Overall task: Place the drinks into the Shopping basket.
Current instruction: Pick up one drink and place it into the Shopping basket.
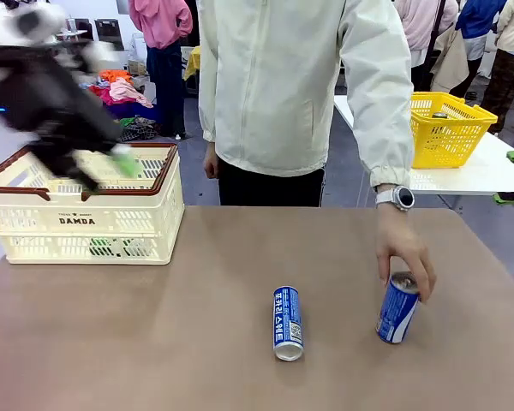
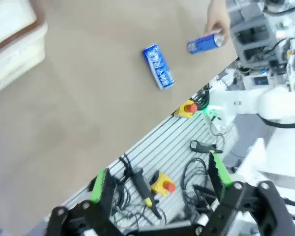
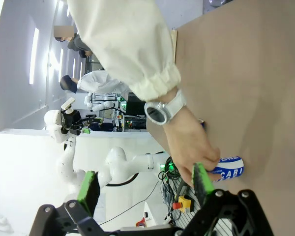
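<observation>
Unfinished: blue can (image 1: 287, 323) lies lower centre on worktop (image 1: 154, 342), second can (image 1: 397, 310) tilted under person's hand (image 1: 404, 253) lower right, Shopping basket (image 1: 86, 221) upper left; left gripper (image 2: 158, 172) and right gripper (image 3: 143, 176) wide open, empty.

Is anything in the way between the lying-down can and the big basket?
No, nothing visible. Just bare table between the lying can and the Shopping basket. The person's hand is on the other can.

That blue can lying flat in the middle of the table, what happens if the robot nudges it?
The lying can is a smooth cylinder on its side, so it would probably roll sideways across the table. Its glossy wall looks slippery, and likely dents if squeezed.
</observation>
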Motion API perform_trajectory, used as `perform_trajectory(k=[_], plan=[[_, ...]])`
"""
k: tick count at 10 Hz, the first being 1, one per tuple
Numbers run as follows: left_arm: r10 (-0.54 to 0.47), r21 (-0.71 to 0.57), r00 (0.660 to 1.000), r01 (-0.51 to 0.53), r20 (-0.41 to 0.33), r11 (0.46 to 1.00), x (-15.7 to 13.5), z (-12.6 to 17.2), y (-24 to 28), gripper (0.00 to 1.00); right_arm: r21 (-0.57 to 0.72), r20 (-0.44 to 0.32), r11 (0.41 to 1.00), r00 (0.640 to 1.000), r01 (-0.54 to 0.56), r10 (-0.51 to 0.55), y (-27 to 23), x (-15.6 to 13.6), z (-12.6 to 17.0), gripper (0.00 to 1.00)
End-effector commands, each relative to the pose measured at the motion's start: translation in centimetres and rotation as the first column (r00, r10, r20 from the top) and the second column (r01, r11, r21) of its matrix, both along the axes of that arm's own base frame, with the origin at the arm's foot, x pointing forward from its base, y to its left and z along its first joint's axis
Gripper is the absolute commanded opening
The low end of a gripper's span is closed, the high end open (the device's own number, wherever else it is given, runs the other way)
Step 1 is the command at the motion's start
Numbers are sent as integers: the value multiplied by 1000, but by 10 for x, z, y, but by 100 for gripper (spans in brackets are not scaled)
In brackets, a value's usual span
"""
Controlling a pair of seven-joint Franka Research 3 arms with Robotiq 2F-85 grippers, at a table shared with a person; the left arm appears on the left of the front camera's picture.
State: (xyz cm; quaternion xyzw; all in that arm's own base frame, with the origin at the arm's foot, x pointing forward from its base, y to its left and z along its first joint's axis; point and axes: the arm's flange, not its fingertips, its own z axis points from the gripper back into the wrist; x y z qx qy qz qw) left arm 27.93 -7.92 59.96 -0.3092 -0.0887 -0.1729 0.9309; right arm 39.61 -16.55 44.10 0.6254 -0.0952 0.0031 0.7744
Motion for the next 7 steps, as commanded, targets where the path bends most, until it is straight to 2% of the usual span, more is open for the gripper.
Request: perform_trajectory(k=[1, 3, 4, 5, 7], plan=[[85, -42, 996, -85, -13, 996, -18, -28, 48, 100, 2, 5, 1000, 1000, -4, 4, 2, -1, 3, 100], [121, -76, 993, -121, -5, 990, -28, -39, 45, 100, 2, 5, 1000, 1000, -4, 4, 2, -1, 3, 100], [157, -46, 988, -157, -12, 986, -24, -39, 15, 100, 2, 5, 1000, 1000, -4, 4, 2, -1, 3, 100], [189, 37, 982, -188, -30, 982, -17, -40, -28, 100, 2, 5, 1000, 1000, -4, 4, 2, -1, 3, 100], [132, 166, 991, -126, -27, 978, 2, -47, -131, 100, 2, 5, 1000, 1000, -4, 4, 2, -1, 3, 100]])
